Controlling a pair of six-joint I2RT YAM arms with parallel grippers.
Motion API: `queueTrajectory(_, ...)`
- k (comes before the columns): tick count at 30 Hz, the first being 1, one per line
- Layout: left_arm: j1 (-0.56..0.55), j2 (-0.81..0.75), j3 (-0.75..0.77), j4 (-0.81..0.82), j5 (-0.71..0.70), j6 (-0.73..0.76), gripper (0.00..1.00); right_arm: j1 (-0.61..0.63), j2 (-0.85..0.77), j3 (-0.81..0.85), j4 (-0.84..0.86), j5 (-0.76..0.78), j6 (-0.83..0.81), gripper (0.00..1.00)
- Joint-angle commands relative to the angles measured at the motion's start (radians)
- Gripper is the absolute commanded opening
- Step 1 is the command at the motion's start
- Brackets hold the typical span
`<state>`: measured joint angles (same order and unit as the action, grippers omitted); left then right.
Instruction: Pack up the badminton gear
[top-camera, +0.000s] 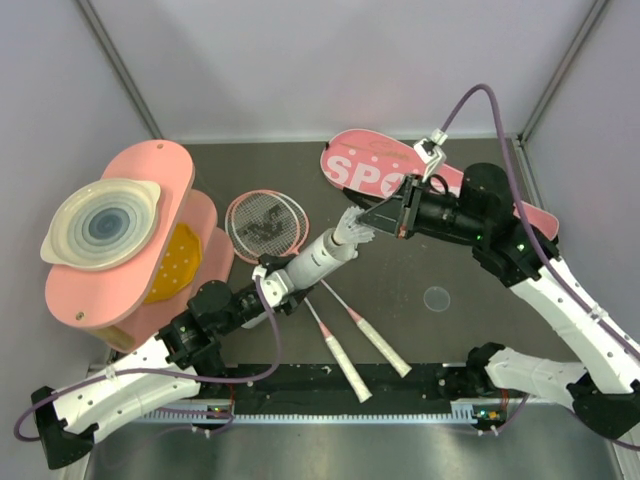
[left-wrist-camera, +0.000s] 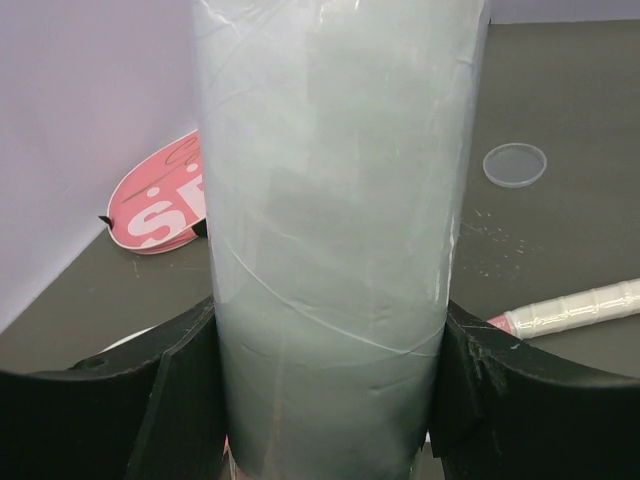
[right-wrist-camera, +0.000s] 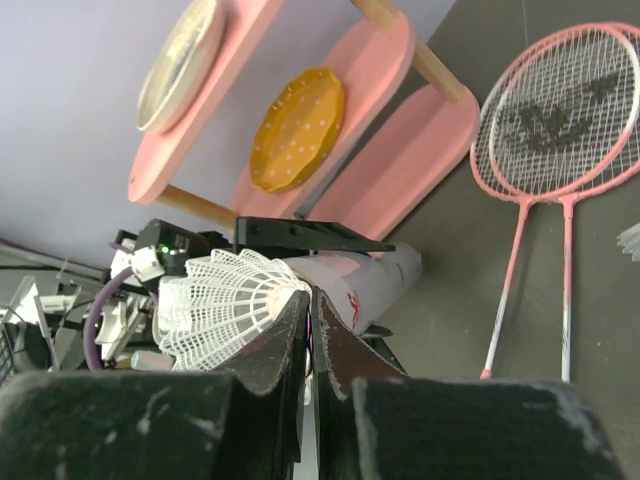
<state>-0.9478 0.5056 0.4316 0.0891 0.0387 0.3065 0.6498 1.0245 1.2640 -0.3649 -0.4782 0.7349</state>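
Shows plastic shuttlecock (right-wrist-camera: 225, 305) pinched in shut right gripper (right-wrist-camera: 312, 330) at mouth of long white tube (top-camera: 322, 257) — tube clamped by left gripper (top-camera: 275, 275) above table (top-camera: 450, 260). Looks light, crushable — best held at base, not skirt.

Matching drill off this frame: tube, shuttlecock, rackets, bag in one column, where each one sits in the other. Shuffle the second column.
1. white tube
2. shuttlecock
3. rackets
4. SPORT bag

A. flat on the table, heads overlapping
B. pinched in the right gripper
C. at the table's far edge
D. clamped in the left gripper

Pairs: 1-D, 2-B, 3-A, 4-C
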Motion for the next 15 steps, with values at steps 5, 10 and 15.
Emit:
queueTrajectory(5, 0.001, -0.018, 0.022, 0.070, 0.017, 0.011, 0.10, 0.062, 0.045, 0.069, -0.107, 0.082, -0.126, 0.16)
queueTrajectory(10, 0.001, -0.016, 0.021, 0.075, 0.015, 0.009, 0.10, 0.065, 0.054, 0.069, -0.154, 0.062, -0.166, 0.39)
queueTrajectory(15, 0.001, -0.006, 0.024, 0.075, 0.021, 0.011, 0.11, 0.120, 0.098, 0.093, -0.169, 0.062, -0.199, 0.51)
